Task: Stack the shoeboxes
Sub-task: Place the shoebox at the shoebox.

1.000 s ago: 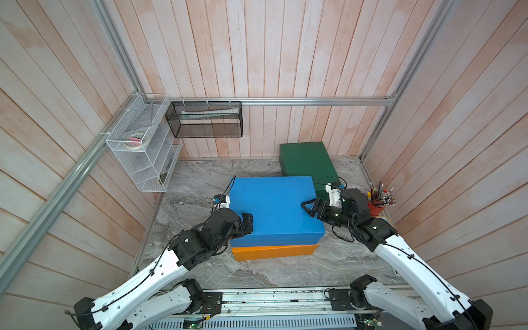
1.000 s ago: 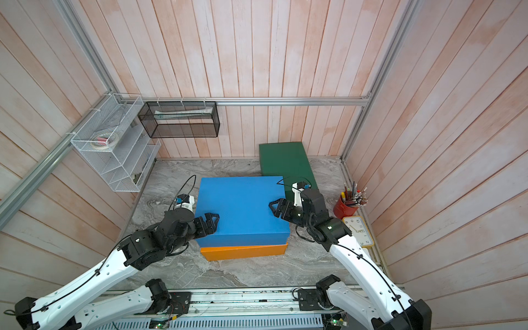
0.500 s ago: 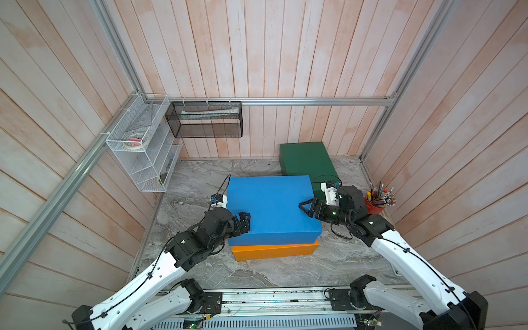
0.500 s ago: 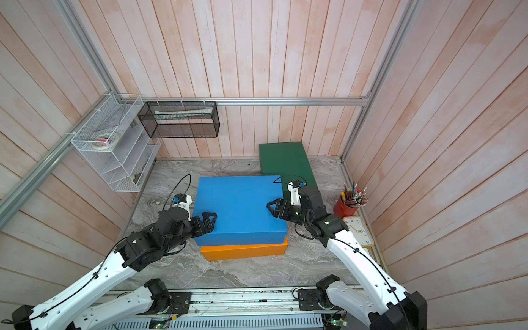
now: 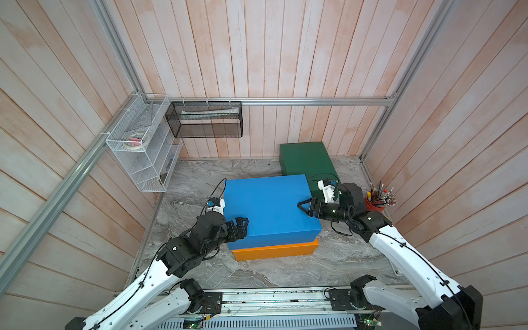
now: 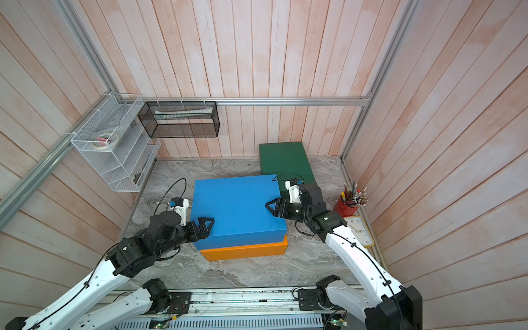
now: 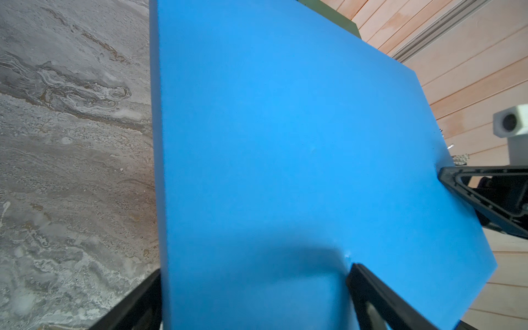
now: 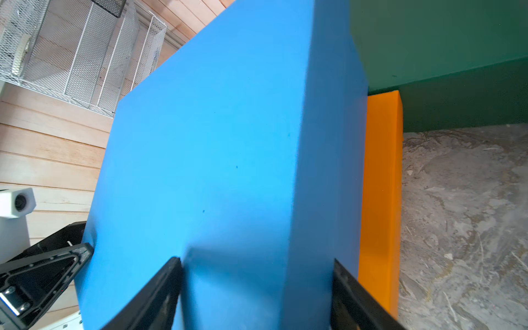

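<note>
We found the stack about halfway built. The blue shoebox (image 5: 268, 208) lay over the orange shoebox (image 5: 274, 251) near the middle of the marble table (image 5: 200, 177), but not squarely. In both top views the orange front face and right corner showed past the blue box, which sat shifted toward the back and the left arm's side. We could not tell whether it rested fully on the orange lid or hung just above. The left gripper (image 5: 241, 227) straddled its left end with jaws spread very wide. In the left wrist view both fingers (image 7: 371, 294) lay open around the cardboard, so we judged it not clamped. The right gripper (image 5: 303, 208) bracketed the right end, one finger on the top face and the other low on the end face, which we read as a grip. The green shoebox (image 5: 307, 160) stood alone on the table by the back wall (image 5: 257, 134), just behind the blue box. As we judged it, what was left was to square blue on orange, let go, then add green.
</note>
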Motion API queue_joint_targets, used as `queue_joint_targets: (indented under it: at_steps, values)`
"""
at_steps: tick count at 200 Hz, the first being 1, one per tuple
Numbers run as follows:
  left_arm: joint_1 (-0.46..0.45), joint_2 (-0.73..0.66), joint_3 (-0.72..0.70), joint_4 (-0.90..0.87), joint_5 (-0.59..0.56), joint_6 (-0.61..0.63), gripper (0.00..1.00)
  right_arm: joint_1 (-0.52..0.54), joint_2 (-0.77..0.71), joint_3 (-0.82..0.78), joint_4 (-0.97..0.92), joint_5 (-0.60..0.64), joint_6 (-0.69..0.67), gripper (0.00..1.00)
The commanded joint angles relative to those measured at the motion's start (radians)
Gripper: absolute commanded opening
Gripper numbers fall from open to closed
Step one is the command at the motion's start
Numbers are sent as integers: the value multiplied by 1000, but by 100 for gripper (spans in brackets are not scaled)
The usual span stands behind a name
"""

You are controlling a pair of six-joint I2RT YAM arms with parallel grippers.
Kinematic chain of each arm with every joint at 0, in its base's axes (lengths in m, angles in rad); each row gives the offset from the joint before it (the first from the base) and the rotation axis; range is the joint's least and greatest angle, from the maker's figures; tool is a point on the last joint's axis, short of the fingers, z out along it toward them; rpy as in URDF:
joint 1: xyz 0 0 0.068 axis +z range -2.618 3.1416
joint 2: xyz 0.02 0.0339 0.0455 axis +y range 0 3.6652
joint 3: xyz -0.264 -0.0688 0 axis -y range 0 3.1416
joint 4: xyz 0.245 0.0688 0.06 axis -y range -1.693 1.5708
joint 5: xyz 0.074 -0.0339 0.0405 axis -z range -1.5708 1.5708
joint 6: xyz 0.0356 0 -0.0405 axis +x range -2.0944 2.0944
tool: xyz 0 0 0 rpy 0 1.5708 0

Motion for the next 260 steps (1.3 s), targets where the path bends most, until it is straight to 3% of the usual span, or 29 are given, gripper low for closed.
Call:
queue_joint_targets:
  at_steps: [1, 66, 165, 260]
  values:
    - [26, 14, 38, 20, 72, 92, 100, -5, 86, -91, -308, 24, -111, 77]
    - [187, 53, 52, 12, 147, 161, 100, -32, 101, -72, -321, 13, -129, 77]
    - [237, 163, 115, 30, 189, 199, 100, -54, 66, -5, -292, 1, -137, 83]
    - [362, 237, 146, 51, 378, 247, 100, -61, 14, 73, -223, -7, -163, 96]
